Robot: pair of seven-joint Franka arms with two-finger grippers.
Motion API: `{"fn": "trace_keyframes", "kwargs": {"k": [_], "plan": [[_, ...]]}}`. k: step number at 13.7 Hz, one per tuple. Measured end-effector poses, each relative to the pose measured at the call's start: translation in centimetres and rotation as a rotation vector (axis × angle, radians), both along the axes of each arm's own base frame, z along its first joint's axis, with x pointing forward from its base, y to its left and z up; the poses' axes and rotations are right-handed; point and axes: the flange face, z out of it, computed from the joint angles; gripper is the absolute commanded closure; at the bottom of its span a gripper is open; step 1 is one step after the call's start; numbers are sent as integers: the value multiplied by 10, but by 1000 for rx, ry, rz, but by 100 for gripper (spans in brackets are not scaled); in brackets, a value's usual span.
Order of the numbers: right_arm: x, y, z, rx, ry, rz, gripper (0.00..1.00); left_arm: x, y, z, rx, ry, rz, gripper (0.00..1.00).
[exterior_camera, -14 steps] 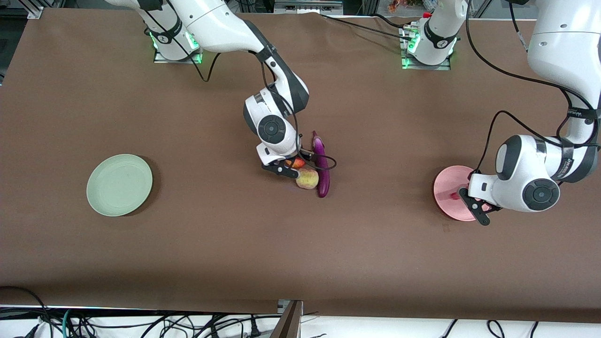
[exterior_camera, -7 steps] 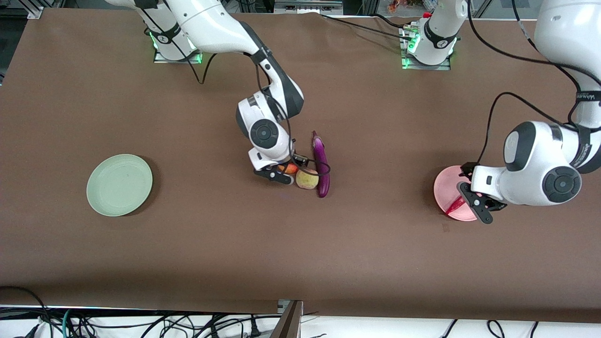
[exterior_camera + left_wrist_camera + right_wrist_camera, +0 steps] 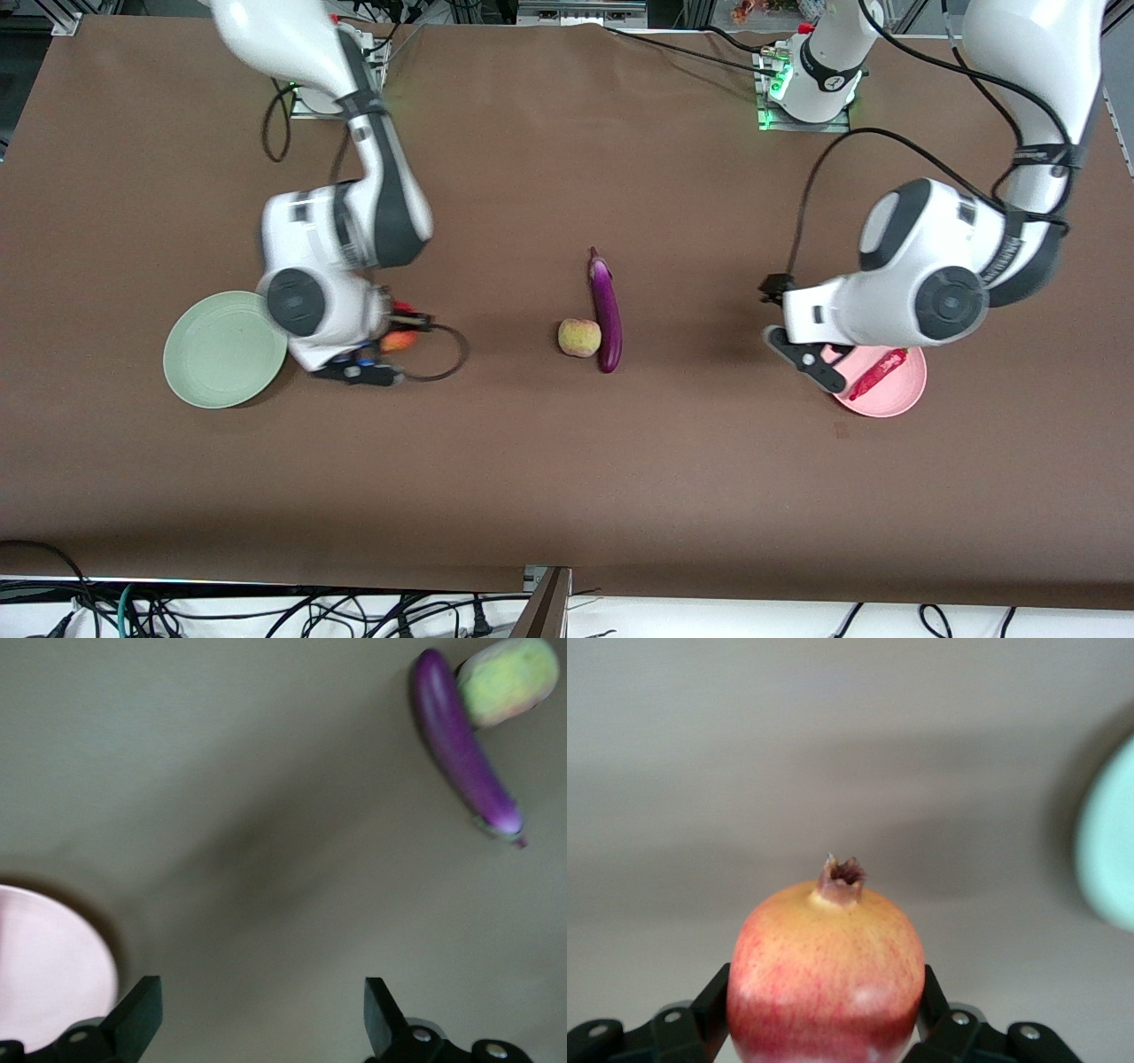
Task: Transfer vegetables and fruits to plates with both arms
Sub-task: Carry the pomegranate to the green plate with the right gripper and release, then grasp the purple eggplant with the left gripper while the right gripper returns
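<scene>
Front view shows the right gripper (image 3: 376, 354) in the air over the brown desk (image 3: 567, 461), just beside the mint green plate (image 3: 221, 350) on the side toward the middle of the desk. It is pinching the red fruit with yellowish patches (image 3: 399, 340); in the right wrist view that fruit (image 3: 828, 979) sits clamped between the two black fingers (image 3: 713, 1005), its dry brown crown pointing away from the wrist, and an edge of the mint green plate (image 3: 1109, 850) shows off to one side. The plate itself lies toward the right arm's end of the desk and carries nothing.

The left gripper (image 3: 802, 350) hangs over the edge of the pink plate (image 3: 899, 394) that faces the middle of the desk, with its fingers spread wide and nothing between them. The left wrist view confirms it: the two fingertips (image 3: 142, 1010) stand well apart over bare desk, with the rim of the pink plate (image 3: 49, 970) beside one of them. The red chili pepper (image 3: 877, 372) lies on the pink plate, slanted across it, toward the left arm's end of the desk.

Near the middle of the desk the purple eggplant (image 3: 605, 310) lies lengthwise, stem end farther from the front camera. The pale yellow-green fruit (image 3: 579, 338) rests touching it, on the side toward the right arm's end, near the eggplant's lower tip
</scene>
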Motion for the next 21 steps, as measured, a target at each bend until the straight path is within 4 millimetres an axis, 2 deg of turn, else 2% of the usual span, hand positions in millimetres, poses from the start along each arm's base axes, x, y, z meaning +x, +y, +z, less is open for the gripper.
{"fn": "trace_keyframes", "kwargs": {"k": [2, 4, 5, 7, 9, 11, 13, 14, 15, 16, 17, 19, 21], "plan": [[15, -100, -1, 31, 34, 27, 75, -19, -54, -9, 43, 22, 112, 0], [19, -188, -18, 42, 68, 26, 75, -39, -115, -29, 66, 11, 225, 0], [18, -223, -32, 36, 84, 23, 75, -51, -144, -43, 69, 5, 285, 0], [17, -267, -57, 22, 91, 15, 74, -76, -189, -77, 44, -20, 394, 0], [17, -287, -81, 0, 94, 7, 74, -102, -215, -111, 0, -47, 477, 0], [18, -294, -102, -25, 90, 11, 74, -122, -222, -136, -13, -80, 470, 0], [19, -299, -116, -40, 89, 26, 72, -130, -224, -158, -4, -143, 436, 0], [18, -302, -121, -43, 91, 28, 71, -133, -226, -169, -4, -166, 438, 4], [17, -307, -125, -46, 93, 25, 62, -135, -227, -180, 0, -180, 444, 45], [16, -311, -128, -47, 97, 22, 31, -136, -227, -187, 4, -189, 445, 84], [15, -314, -130, -45, 100, 19, 0, -136, -226, -191, 8, -191, 447, 98], [15, -315, -132, -41, 102, 19, 0, -133, -226, -189, 7, -199, 451, 100], [21, -302, -122, -29, 97, 41, 0, -129, -221, -187, 35, -206, 438, 100]]}}
